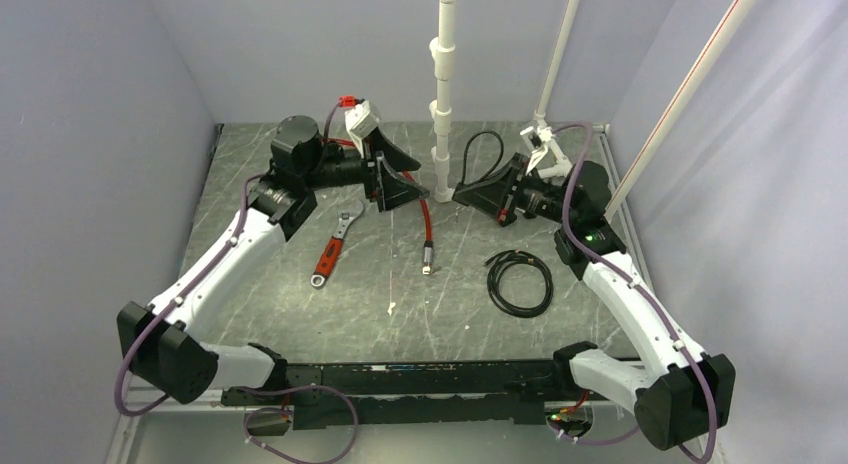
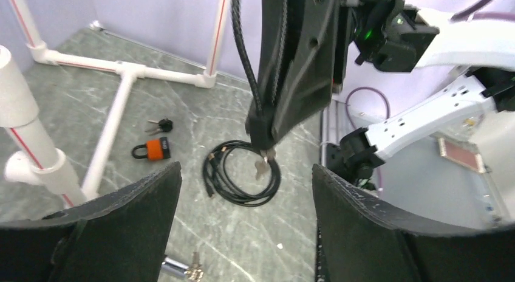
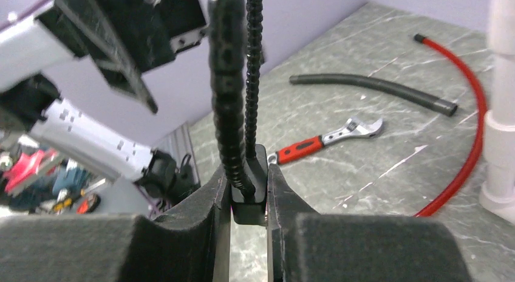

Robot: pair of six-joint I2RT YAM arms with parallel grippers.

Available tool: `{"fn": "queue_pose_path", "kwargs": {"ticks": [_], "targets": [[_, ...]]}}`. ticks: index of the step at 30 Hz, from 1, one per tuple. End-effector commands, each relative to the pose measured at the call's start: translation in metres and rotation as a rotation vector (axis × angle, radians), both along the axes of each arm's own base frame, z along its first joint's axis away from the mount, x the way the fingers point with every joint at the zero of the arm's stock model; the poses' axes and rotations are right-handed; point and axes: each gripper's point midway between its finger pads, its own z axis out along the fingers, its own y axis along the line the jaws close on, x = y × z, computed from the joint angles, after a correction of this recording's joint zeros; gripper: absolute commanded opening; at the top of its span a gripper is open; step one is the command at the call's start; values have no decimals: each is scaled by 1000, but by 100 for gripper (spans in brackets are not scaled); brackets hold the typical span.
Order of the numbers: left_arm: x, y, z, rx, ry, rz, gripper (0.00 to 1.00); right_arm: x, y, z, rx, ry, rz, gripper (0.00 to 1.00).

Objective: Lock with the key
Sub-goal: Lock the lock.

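My right gripper is shut on the key's blocky black head, held above the table. The key's black cord loop rises from the head and arcs up behind the gripper in the top view. In the left wrist view the small silver blade pokes out below my right gripper. My left gripper is open and empty, and faces the right gripper from the left of the pipe base. The orange padlock lies on the table by the white pipe frame.
A coiled black cable lies under the held key. A red-handled wrench, a red cable and a black hose lie on the left half. A white pipe stand rises at centre back. Small spare keys lie beside the padlock.
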Motion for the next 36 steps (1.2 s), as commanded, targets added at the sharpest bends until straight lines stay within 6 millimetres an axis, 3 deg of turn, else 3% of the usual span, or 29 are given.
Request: {"fn": "queue_pose_path", "kwargs": {"ticks": [1, 4, 8, 14, 21, 29, 36], "targets": [[-9, 5, -4, 16, -119, 40, 77, 2, -15, 53, 140, -64, -117, 0], [-19, -6, -17, 27, -132, 10, 67, 3, -17, 53, 165, -21, -143, 0], [-35, -30, -20, 20, -143, -50, 63, 5, -19, 53, 197, 17, -167, 0], [-37, -51, -19, -8, -129, -26, 47, 7, -20, 49, 220, 57, -188, 0], [-29, -58, -14, -26, -117, 14, 45, 5, -18, 44, 215, 62, -182, 0], [-25, -66, -18, -6, -81, 33, 35, 1, -13, 43, 222, 64, -165, 0], [-32, -65, -17, -21, -10, 13, 16, -3, -12, 41, 218, 68, -152, 0]]}}
